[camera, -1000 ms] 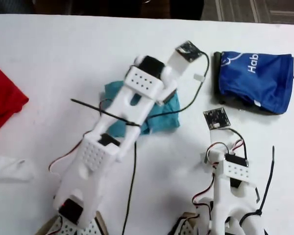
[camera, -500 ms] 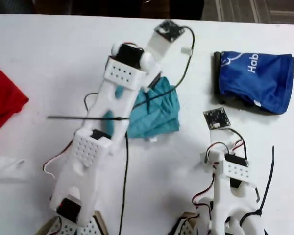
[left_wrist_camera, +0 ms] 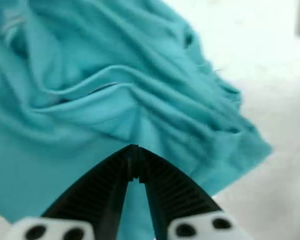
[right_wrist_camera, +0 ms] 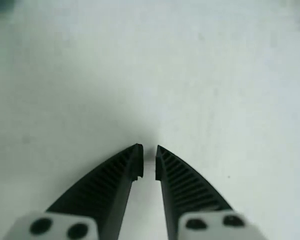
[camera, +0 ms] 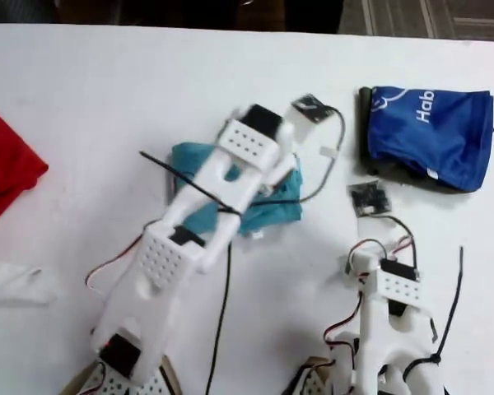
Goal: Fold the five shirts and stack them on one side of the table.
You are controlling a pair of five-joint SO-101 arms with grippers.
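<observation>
The left gripper (left_wrist_camera: 134,150) has its ribbed black tips pressed together on nothing, just above the teal shirt (left_wrist_camera: 115,95). That shirt is soft and creased, a rumpled bundle lying near the blue shirt (camera: 428,136). Its long axis runs roughly across the table (camera: 107,90), one end toward the blue shirt. The right gripper (right_wrist_camera: 149,152) holds nothing, its tips a slit apart over bare white table just on the near side of the blue shirt. The blue shirt is folded into a neat rectangle with a dark layer beneath its edge. One red shirt (camera: 4,169) and one white shirt (camera: 12,284) lie well apart from the blue one, to the left of the teal shirt.
</observation>
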